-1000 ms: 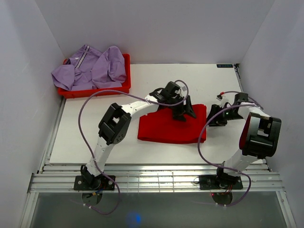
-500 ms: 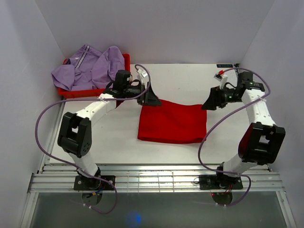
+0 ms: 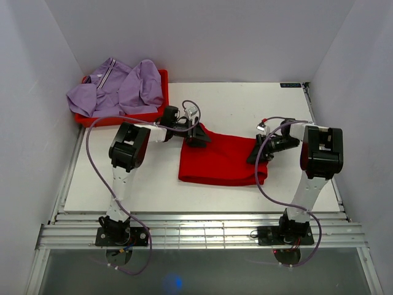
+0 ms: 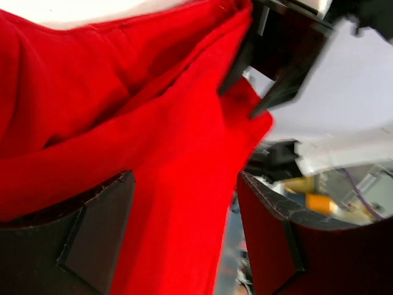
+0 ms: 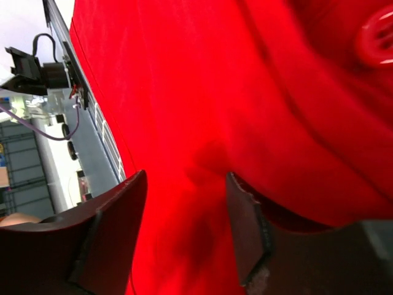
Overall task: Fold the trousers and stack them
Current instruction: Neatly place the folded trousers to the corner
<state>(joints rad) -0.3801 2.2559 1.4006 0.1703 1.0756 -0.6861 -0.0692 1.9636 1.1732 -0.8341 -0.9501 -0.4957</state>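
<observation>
The red trousers [image 3: 222, 162] lie folded into a rectangle in the middle of the white table. My left gripper [image 3: 198, 136] is at their far left corner. In the left wrist view [image 4: 184, 246] its jaws are open with red cloth [image 4: 123, 123] between the fingers [image 4: 92, 239]. My right gripper [image 3: 258, 152] is at the right edge of the trousers. In the right wrist view [image 5: 184, 233] its jaws are open and red cloth [image 5: 184, 92] fills the gap between them. The right gripper also shows in the left wrist view [image 4: 279, 58].
A red bin [image 3: 123, 118] at the back left holds a crumpled purple garment [image 3: 116, 86]. White walls close in the table on three sides. A metal rail [image 3: 196, 230] runs along the near edge by the arm bases.
The left gripper has moved from beside the bin down onto the trousers' far left corner. The right gripper has come down and left onto their right edge.
</observation>
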